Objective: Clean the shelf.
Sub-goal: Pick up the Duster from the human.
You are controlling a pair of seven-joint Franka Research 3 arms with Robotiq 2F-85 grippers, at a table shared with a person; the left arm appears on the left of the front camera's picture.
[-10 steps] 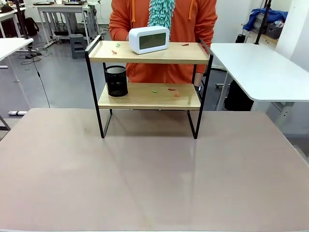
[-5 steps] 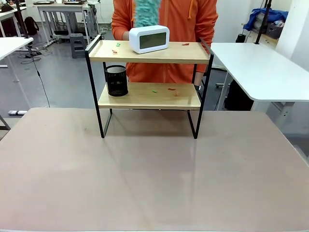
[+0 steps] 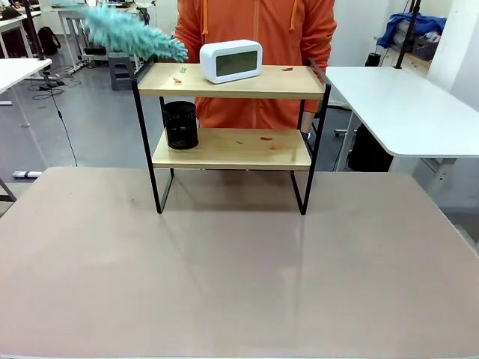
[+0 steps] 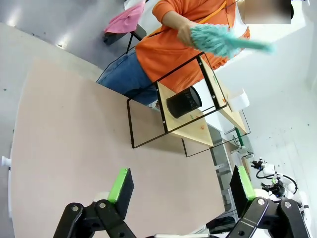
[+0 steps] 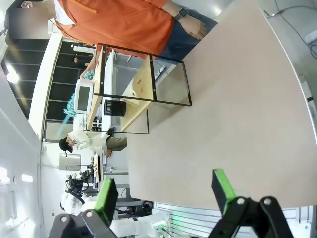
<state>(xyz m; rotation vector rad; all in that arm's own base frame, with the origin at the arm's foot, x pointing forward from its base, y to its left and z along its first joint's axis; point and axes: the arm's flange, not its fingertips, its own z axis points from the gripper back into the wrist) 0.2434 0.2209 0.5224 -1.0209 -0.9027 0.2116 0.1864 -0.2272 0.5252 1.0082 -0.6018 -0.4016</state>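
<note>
The shelf [image 3: 232,82] stands at the far side of the beige table [image 3: 239,269], with a person in an orange hoodie [image 3: 258,22] behind it. A white clock [image 3: 230,60] sits on its top board and a black mesh cup [image 3: 180,125] on the lower board. Small red and green scraps [image 3: 179,75] lie on both boards. The person holds a teal duster [image 3: 131,34] slanted over the top board's left end. My left gripper [image 4: 182,186] is open above the table, well short of the shelf [image 4: 190,106]. My right gripper [image 5: 165,193] is open too, far from the shelf [image 5: 141,82].
A white table [image 3: 404,105] stands to the right of the shelf and another [image 3: 15,71] at the far left. The person's other hand [image 5: 193,27] hangs beside the shelf's right end. Bare table top lies between the grippers and the shelf.
The duster has swung from in front of the person's chest out to the left and now slants down toward the top board's left end. Shelf, clock and cup have not moved.
</note>
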